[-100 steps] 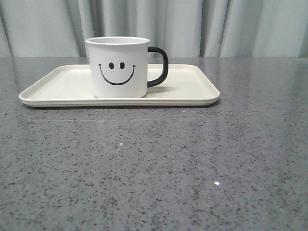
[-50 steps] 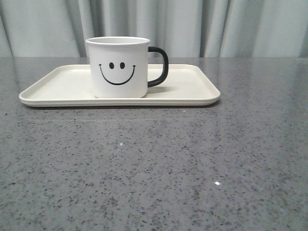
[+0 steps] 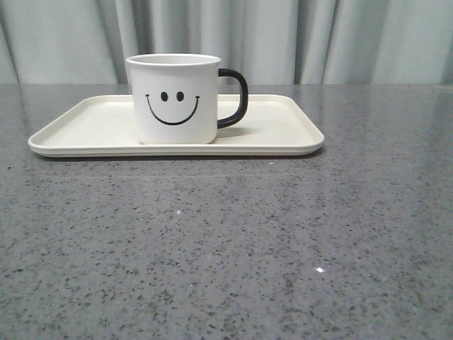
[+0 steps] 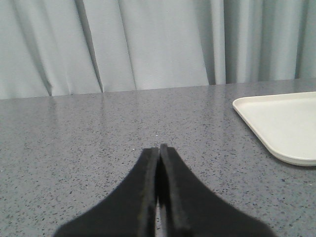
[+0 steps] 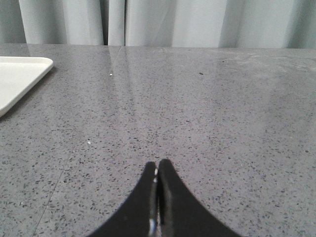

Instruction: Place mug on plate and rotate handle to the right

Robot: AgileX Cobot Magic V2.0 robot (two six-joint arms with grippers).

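Observation:
The white mug (image 3: 175, 99) with a black smiley face stands upright on the cream plate (image 3: 283, 138), left of the plate's middle. Its black handle (image 3: 236, 99) points to the right in the front view. No gripper shows in the front view. My left gripper (image 4: 159, 148) is shut and empty over the bare grey table, and a corner of the plate (image 4: 281, 123) shows in its view. My right gripper (image 5: 157, 164) is shut and empty over the table, and a corner of the plate (image 5: 17, 74) shows in its view.
The grey speckled table (image 3: 226, 241) spreads from the plate to the near edge of the front view. Pale curtains (image 3: 283, 35) hang behind the table's far edge.

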